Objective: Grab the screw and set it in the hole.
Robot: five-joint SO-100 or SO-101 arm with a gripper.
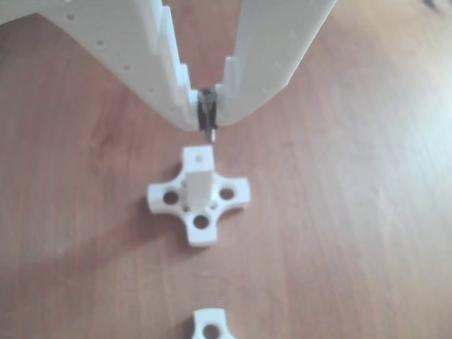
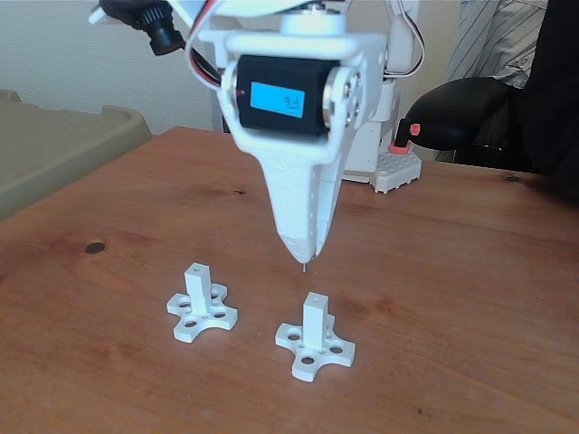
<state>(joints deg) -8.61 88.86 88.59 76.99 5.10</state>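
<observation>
Claw (image 1: 206, 121): two white toothed fingers, tips together and clamped on the screw (image 1: 207, 120); enters from the top of the frame in the other view, tips at upper centre. In the fixed view the claw (image 2: 305, 251) points straight down at centre frame, clear of the table (image 2: 470, 298).

Screw: thin, silver, gripped upright near its head; its tip (image 2: 305, 263) pokes out below the fingertips, above and slightly left of the right-hand post, not touching it.

Nearest item, fixed view: white post with cross-shaped base (image 2: 314, 346), lower centre, standing upright on the table. Hole (image 1: 199, 152): small dark dot in the post's top face, just below the screw tip in the other view.

Second white post with cross base (image 2: 201, 313): left of centre in the fixed view, upright, apart from the first. A fragment of a white cross base (image 1: 210, 326) sits at the bottom edge of the other view.

Small dark round spot (image 2: 94, 247): left side, on the table.

Servo housing with blue lit display (image 2: 277, 98): upper centre, above the claw.

Far back: white studded block (image 2: 395, 171), black object with an orange-red button (image 2: 457, 110), upper right; beige bin (image 2: 54, 145), upper left.
</observation>
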